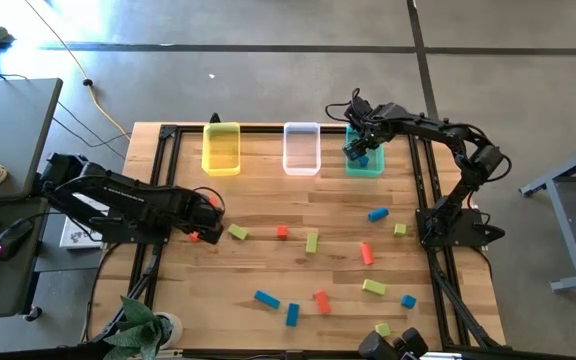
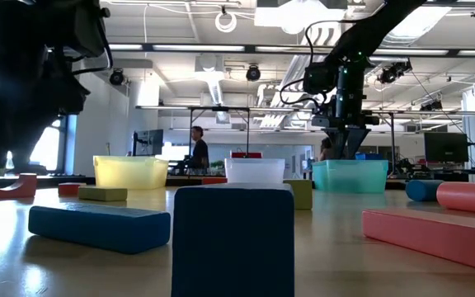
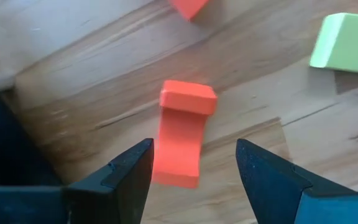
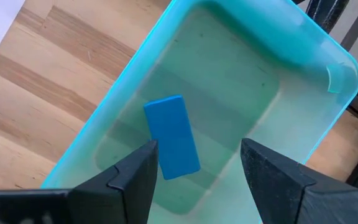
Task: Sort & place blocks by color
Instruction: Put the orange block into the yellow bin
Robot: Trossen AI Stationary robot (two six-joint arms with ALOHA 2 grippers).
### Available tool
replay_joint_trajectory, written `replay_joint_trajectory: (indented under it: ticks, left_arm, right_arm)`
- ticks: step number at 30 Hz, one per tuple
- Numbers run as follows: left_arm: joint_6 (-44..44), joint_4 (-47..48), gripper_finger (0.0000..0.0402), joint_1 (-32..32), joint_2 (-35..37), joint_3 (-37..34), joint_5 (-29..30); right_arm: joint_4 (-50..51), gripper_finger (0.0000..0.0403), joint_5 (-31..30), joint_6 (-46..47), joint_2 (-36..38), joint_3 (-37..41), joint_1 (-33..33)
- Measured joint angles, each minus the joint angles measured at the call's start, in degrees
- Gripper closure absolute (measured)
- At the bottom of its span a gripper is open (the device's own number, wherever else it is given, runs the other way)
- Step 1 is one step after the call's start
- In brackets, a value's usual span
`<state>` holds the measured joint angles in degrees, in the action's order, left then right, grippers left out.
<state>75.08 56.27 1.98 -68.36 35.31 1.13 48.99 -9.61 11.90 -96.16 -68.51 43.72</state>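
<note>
Left wrist view gives us the key picture: the left hand (image 3: pixel 194 165) hovers spread wide over a red-orange bar (image 3: pixel 182 134) lying flat on the worktop (image 3: pixel 73 81), a finger to either side, and the bar's long axis runs straight out ahead between them, so the fingers would close across its narrow width. It looks like a matte, arch-shaped block, easy to pinch. Just beyond it sit a yellow-green block (image 3: pixel 347 42) at the frame's upper right and the corner of another red-orange piece at the top edge. In the high view this hand sits at the left middle of the frame, clearly the nearer arm for that bar, with more blocks (image 1: pixel 320 262) scattered across the lower centre and right, bars and cubes in three colours. Farther off, at the upper right, the right hand (image 1: pixel 358 148) hangs over the teal bin (image 1: pixel 371 168), fingers apart and empty, and a blue bar (image 4: pixel 171 137) lies on the translucent bin's floor. Beside it along the top edge stand the clear bin (image 1: pixel 302 150) and the yellow bin (image 1: pixel 221 150).
</note>
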Motion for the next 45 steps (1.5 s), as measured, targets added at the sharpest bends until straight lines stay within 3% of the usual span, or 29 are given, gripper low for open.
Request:
replay_joint_trajectory:
  ticks: [15, 24, 38, 45]
  left_arm:
    - [-0.34, -0.57, 0.0183, -0.89, -10.34, 0.0, 2.01]
    - [-6.62, -1.16, 0.0187, -2.38, -14.44, 0.26, 1.88]
    - [-16.29, -2.74, 0.03, -4.61, -14.79, 0.2, 1.05]
    - [-20.09, -3.16, 0.0314, -4.61, -13.41, -0.01, 1.39]
  right_arm:
    - [0.07, 0.0187, 2.04, 0.99, 0.0, 0.0, 0.0]
    - [0.47, 0.0187, 5.68, 2.38, 0.0, 0.0, -0.02]
    - [2.71, 0.0187, 6.86, 4.38, 1.5, 0.0, -4.23]
    - [2.73, 0.0187, 6.78, 7.44, 5.01, 0.0, -7.55]
